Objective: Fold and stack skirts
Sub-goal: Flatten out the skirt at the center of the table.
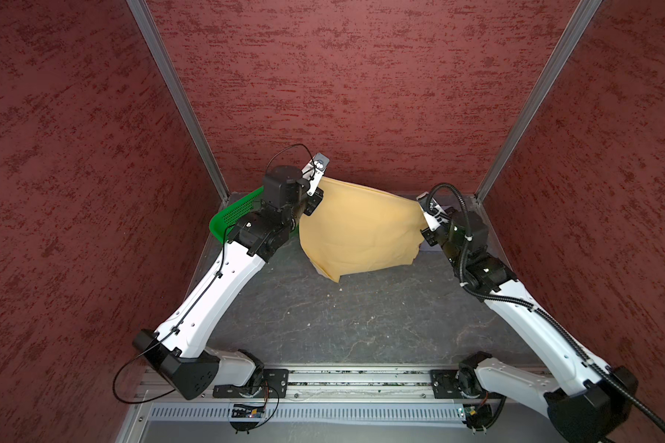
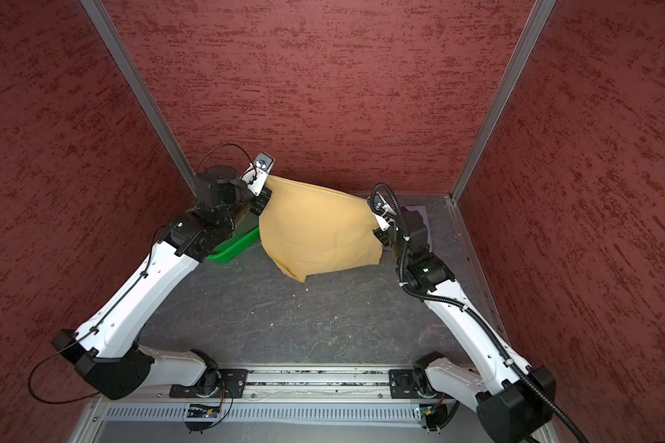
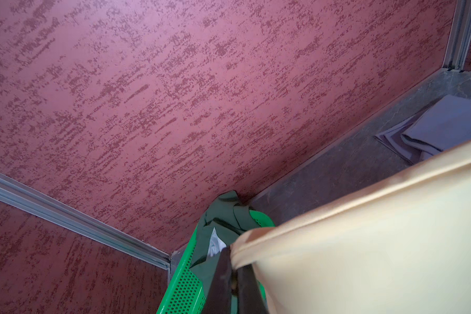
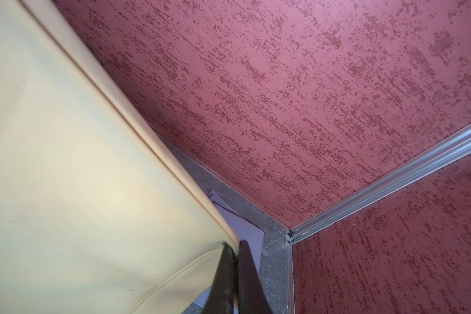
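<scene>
Two arms [image 1: 223, 284] raised, left claw [image 3: 233, 254] and right claw [image 4: 235, 244] pinching mustard skirt [image 1: 358, 226] taut

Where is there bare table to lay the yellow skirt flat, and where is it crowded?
Free: the table centre, from the hanging yellow skirt to the near rail. Crowded: far left corner, green basket holding the dark green skirt; far right corner, folded lavender skirt.

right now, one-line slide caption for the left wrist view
Left gripper pinching the mustard skirt by its hem, dark green skirt in the green basket, folded lavender skirt beyond.
</scene>
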